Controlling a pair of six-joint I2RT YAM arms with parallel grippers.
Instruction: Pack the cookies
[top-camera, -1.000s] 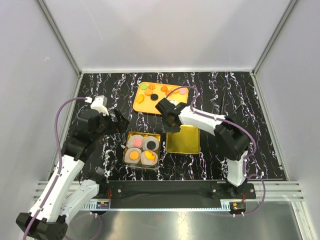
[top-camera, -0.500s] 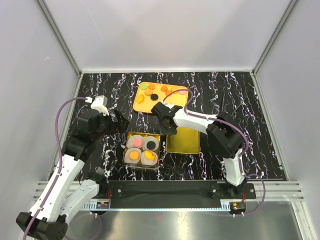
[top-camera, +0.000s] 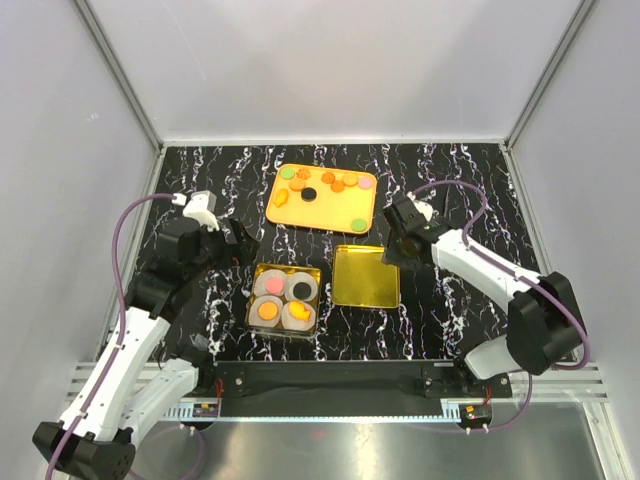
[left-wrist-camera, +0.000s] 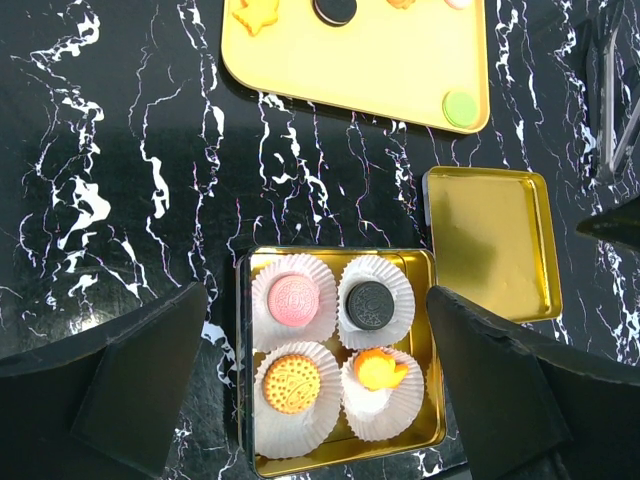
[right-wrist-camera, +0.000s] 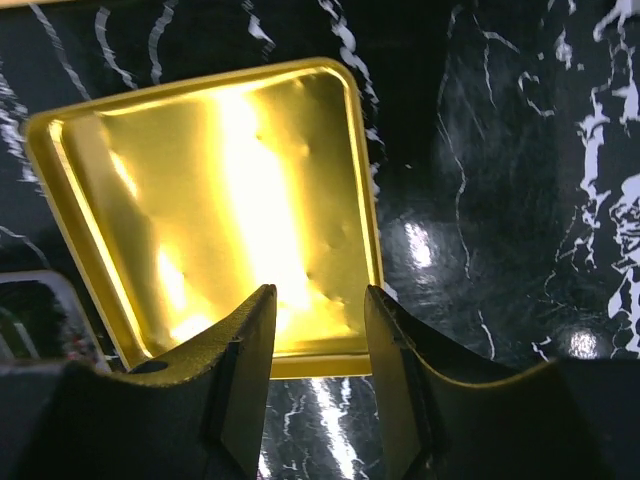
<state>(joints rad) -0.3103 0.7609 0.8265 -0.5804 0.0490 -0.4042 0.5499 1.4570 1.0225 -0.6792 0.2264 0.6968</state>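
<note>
A gold tin (top-camera: 287, 267) holds four white paper cups, each with one cookie: pink (left-wrist-camera: 292, 297), black (left-wrist-camera: 370, 304), round orange (left-wrist-camera: 291, 382) and a yellow-orange shaped one (left-wrist-camera: 378, 369). Several more cookies lie on the yellow tray (top-camera: 325, 208) at the back, among them a black one (top-camera: 309, 194) and a green one (left-wrist-camera: 460, 106). My left gripper (top-camera: 240, 245) is open wide and empty, above the tin (left-wrist-camera: 340, 252). My right gripper (top-camera: 403, 228) is open and empty; in its wrist view it (right-wrist-camera: 318, 292) hangs over the edge of the gold lid (right-wrist-camera: 200, 200).
The gold lid (top-camera: 366, 277) lies inside-up just right of the tin, on the black marbled table. White walls with metal posts close in the table on three sides. The right arm's cable loops over the table's back right.
My right gripper has swung from the gap between tray and tin to the right, now beyond the lid's far right corner. The left arm and the cookies have not moved.
</note>
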